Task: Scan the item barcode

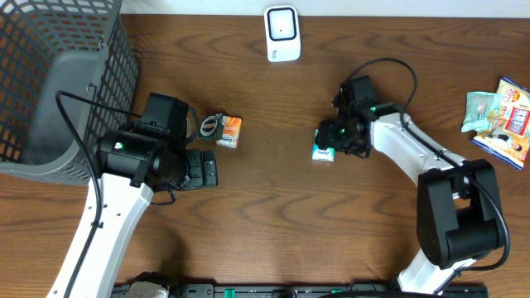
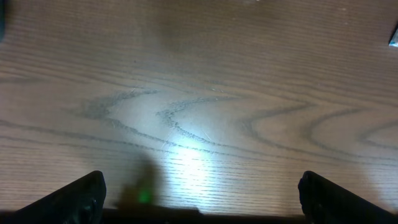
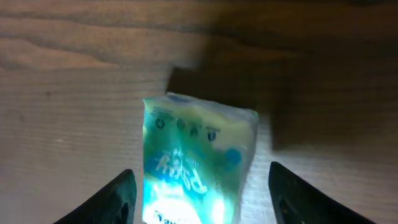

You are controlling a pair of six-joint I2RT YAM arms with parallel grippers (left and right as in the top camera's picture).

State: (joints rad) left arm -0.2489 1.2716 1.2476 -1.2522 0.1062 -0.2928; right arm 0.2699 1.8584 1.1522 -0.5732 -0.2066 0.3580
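Observation:
A small teal and white packet lies on the wooden table right of centre. In the right wrist view the packet sits between my right gripper's two dark fingers, with a gap on each side, so the jaws are open around it without touching. From overhead the right gripper hangs just over the packet. The left gripper is wide open over bare wood, with nothing between its fingers. A white scanner stands at the table's back edge.
An orange and white packet lies just beyond the left gripper. A dark mesh basket fills the back left corner. Several snack packets lie at the far right edge.

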